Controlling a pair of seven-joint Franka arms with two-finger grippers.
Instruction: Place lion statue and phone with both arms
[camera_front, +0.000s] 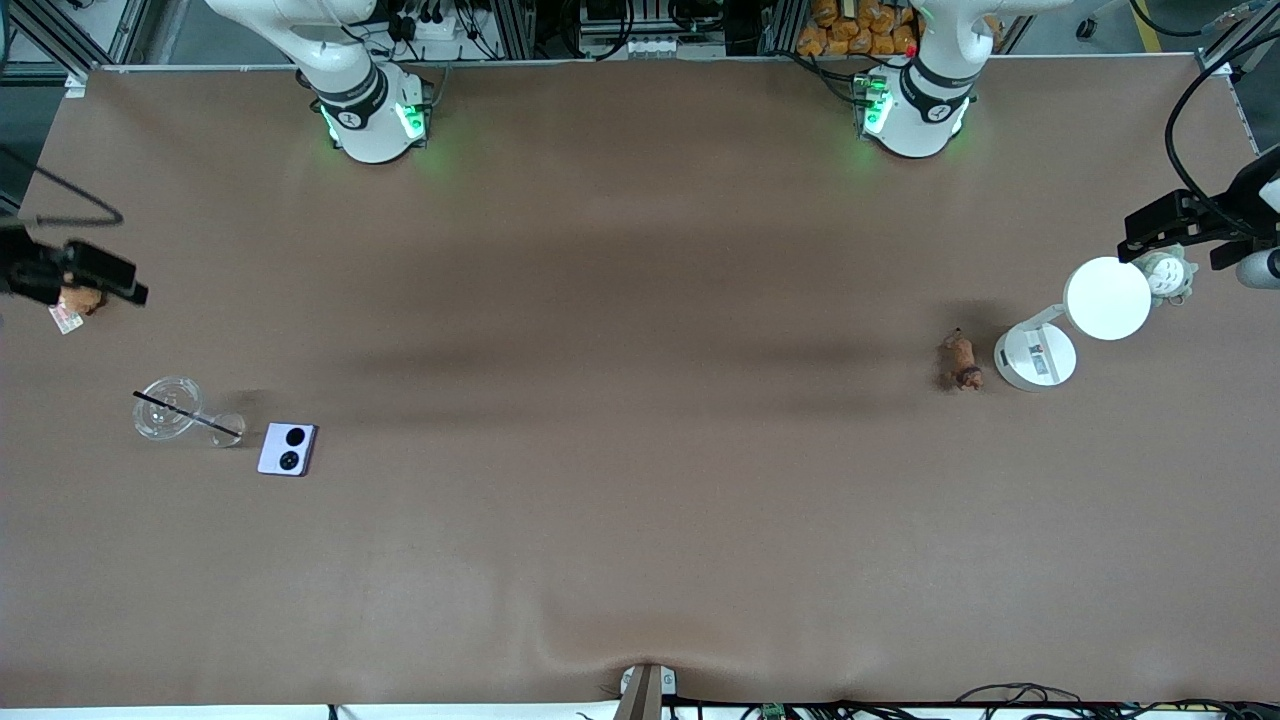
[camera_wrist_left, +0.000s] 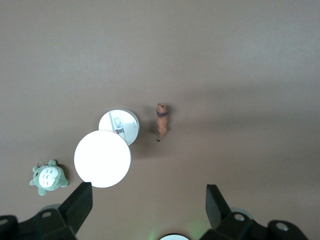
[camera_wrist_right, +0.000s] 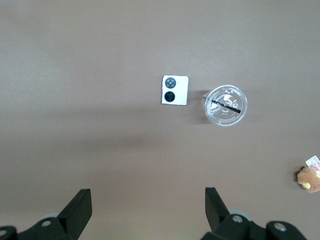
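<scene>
- Lion statue (camera_front: 962, 361) and phone (camera_front: 288, 449) both lying on brown table (camera_front: 640, 520), well apart, at opposite ends.
- Table: one plain brown surface; both arm bases at its edge farthest from front camera.
- White desk lamp (camera_front: 1060, 335) at left arm's end: round base on table, round head (camera_front: 1107, 298) raised over it.
- Left gripper (camera_wrist_left: 149, 207) up in the air over left arm's end of table, near lamp and grey-green plush; in left wrist view both dark fingers (camera_wrist_left: 80, 205) spread wide, nothing between them.
- Right gripper (camera_wrist_right: 148, 209) up in the air over right arm's end of table, over tan plush toy; fingers (camera_wrist_right: 81, 207) spread wide apart, holding nothing.
- Clear plastic cup (camera_front: 172, 410) standing upright at right arm's end, black straw (camera_front: 190, 413) through its lid.
- Phone: flat, pale lavender, nearly square, two black camera circles facing up; just beside cup, toward table middle, not touching; slightly nearer to front camera than cup.
- Grey-green plush (camera_front: 1166, 274) just beside lamp head, farther from front camera than lamp base.
- Tan plush toy (camera_front: 78, 302) with tag at right arm's end, farther from front camera than cup; partly hidden by gripper.
- Lion statue: small, brown-orange, darker head end nearer to front camera; just beside lamp base, toward table middle, apart from it.
</scene>
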